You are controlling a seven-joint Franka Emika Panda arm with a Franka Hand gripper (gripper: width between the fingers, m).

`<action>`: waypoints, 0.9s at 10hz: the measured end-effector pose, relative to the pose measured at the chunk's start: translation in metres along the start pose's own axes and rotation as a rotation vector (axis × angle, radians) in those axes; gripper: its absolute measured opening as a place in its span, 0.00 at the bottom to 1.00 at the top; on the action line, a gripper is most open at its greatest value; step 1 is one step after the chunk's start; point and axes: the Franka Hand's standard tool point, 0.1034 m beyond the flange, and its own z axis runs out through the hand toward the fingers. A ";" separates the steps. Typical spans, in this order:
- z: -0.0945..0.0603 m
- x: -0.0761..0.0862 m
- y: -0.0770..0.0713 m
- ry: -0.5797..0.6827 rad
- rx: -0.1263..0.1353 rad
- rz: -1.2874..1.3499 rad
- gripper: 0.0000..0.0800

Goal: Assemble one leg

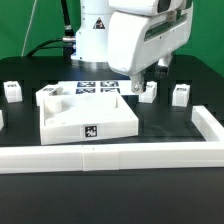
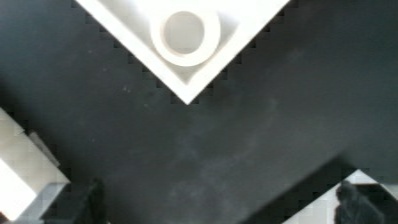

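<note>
Several small white legs show in the exterior view, among them one [image 1: 147, 92] just beside my gripper [image 1: 134, 88], one [image 1: 181, 94] further to the exterior view's right, one [image 1: 12, 92] at the far left. The large white tray-like part [image 1: 86, 117] lies in the middle. My gripper hangs low over the table at the tray's far right corner, between the tray and the nearest leg. In the wrist view the gripper [image 2: 210, 205] is open and empty, with dark fingers [image 2: 54, 205] wide apart over bare black table. The tray's corner [image 2: 187, 75] with an oval hole lies ahead.
The marker board [image 1: 98, 87] lies behind the tray. A long white border strip [image 1: 110, 156] runs along the front and turns up the exterior view's right side [image 1: 210, 125]. A white shape [image 2: 18, 150] sits at the wrist view's edge; I cannot tell what it is.
</note>
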 end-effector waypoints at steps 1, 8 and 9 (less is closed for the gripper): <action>0.001 0.000 0.001 -0.018 -0.001 -0.015 0.81; 0.010 -0.026 -0.003 0.005 -0.015 -0.232 0.81; 0.011 -0.037 -0.004 0.015 -0.023 -0.323 0.81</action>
